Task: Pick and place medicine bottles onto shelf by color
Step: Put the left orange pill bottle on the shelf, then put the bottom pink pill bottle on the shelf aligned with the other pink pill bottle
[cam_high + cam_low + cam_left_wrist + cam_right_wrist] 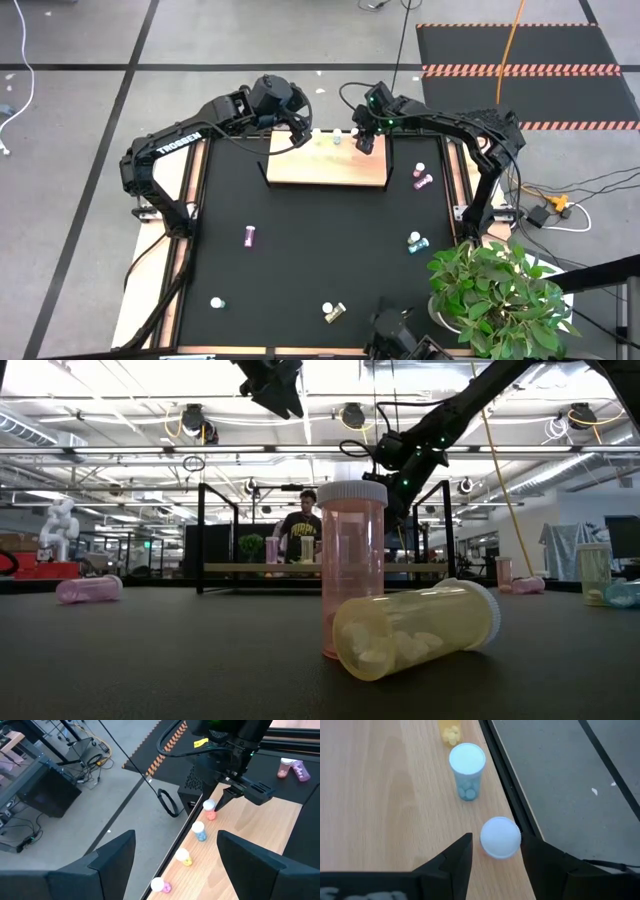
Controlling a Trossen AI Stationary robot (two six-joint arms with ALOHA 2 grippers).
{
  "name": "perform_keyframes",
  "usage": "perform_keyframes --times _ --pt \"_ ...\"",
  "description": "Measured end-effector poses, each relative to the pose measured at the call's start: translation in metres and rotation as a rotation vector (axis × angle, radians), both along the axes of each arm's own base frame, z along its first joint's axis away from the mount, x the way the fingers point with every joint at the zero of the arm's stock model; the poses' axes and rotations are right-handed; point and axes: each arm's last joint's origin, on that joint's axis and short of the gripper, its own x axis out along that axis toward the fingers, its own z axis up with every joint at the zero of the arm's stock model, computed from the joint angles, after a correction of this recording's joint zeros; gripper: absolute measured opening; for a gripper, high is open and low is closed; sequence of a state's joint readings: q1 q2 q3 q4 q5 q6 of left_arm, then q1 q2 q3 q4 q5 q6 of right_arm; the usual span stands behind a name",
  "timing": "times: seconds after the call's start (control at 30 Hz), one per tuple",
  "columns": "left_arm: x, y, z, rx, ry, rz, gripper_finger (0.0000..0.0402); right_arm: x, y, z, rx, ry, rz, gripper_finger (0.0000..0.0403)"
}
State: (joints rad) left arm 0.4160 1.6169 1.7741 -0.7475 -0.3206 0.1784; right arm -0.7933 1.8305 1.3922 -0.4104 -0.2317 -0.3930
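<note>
1. White lettering reading TROSSEN is showing along the left arm's dark upper link in the high view; I am seeing no readable labels on any bottle.
2. The right gripper is hanging over the far edge of the shelf, its jaws parted a little wider than the white cap of a pink bottle standing between them; whether the fingers are touching the cap I cannot quite tell.
3. The left gripper is hovering above the shelf's far left end, jaws spread wide and holding nothing.
4. The left wrist view is showing four upright bottles lined along the shelf's far edge: that pink one, a blue bottle, a yellow bottle and another pink one at the end.
5. The low view is showing a clear pink bottle standing upright with a pale yellow bottle lying on its side against it, pills visible inside; a person in a dark shirt is standing in the room behind.
6. The shelf is looking like smooth pale wood with thin black brackets; other bottles are lying scattered across the matte black tabletop.
</note>
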Motion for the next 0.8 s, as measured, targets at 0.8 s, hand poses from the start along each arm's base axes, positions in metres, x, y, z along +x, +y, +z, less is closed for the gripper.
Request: perform_keyframes --times 0.8 --pt "-0.070 -0.046 -0.001 -0.573 0.004 0.466 0.0221 0.001 0.126 0.142 -0.273 -0.350 0.171 0.0162"
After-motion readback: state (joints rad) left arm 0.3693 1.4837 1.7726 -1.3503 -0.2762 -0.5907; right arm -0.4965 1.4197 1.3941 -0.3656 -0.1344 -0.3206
